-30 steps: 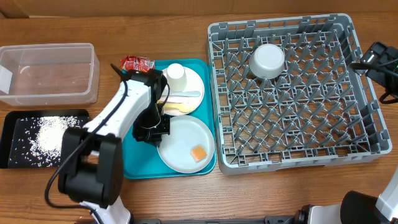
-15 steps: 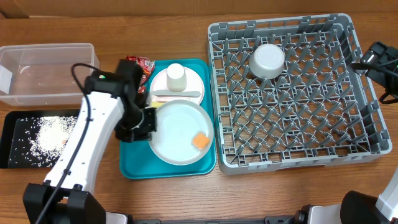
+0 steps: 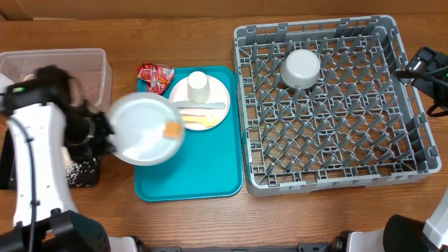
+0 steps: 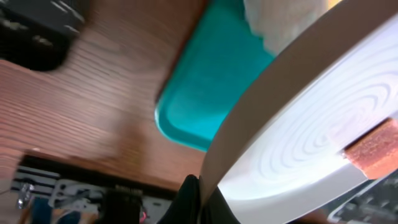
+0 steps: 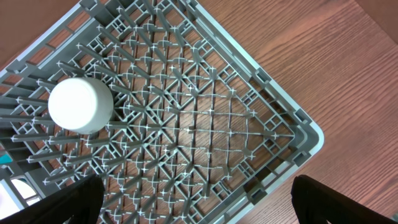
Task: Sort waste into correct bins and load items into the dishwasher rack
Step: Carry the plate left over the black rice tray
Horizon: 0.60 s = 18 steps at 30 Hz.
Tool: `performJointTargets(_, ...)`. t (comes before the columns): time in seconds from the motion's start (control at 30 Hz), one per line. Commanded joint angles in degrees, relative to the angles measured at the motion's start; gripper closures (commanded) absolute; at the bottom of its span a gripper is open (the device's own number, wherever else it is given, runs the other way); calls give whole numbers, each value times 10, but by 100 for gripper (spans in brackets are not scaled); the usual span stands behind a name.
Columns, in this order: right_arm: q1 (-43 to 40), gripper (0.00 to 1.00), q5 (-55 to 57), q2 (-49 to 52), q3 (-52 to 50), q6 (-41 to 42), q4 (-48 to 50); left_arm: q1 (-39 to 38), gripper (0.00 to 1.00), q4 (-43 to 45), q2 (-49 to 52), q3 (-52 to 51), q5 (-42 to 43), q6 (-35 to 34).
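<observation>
Orange food cube [image 3: 171,130] is sitting on the round grey plate [image 3: 140,129], close to the rim on the side facing the rack. The left gripper [image 4: 200,196] is pinched tight on the opposite rim, holding the plate up over the left edge of the teal tray [image 3: 203,175]. The plate looks a bit blurry from overhead.

Behind it on the tray is the pinkish-white plate [image 3: 218,94], carrying the white cup [image 3: 198,85] and the cutlery [image 3: 203,107]. Red wrappers [image 3: 154,73] lie on the desk [image 3: 175,35], right at the tray's back-left corner. The clear tub [image 3: 91,70] is in the desk's back-left corner. The black tray [image 3: 84,173] in front of it is mostly hidden by the arm, with a few rice grains [image 3: 78,166] showing.

The dishwasher rack [image 3: 336,119] fills the right side of the desk, with the small grey bowl [image 3: 301,68] upside down near its back edge. The right gripper [image 5: 196,193] is spread wide with nothing in it, off by the rack's right edge.
</observation>
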Motion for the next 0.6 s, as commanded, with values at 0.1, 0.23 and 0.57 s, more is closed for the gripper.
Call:
performJointTargets(0.1, 1, 0, 8, -1, -2, -2, 2, 69, 96, 15, -7, 47, -37, 25)
performJointTargets(0.23, 1, 0, 8, -1, -2, -2, 2, 106, 96, 31, -5, 47, -53, 25)
performJointTargets(0.57, 1, 0, 8, -1, -2, -2, 2, 270, 96, 45, -3, 47, -51, 3)
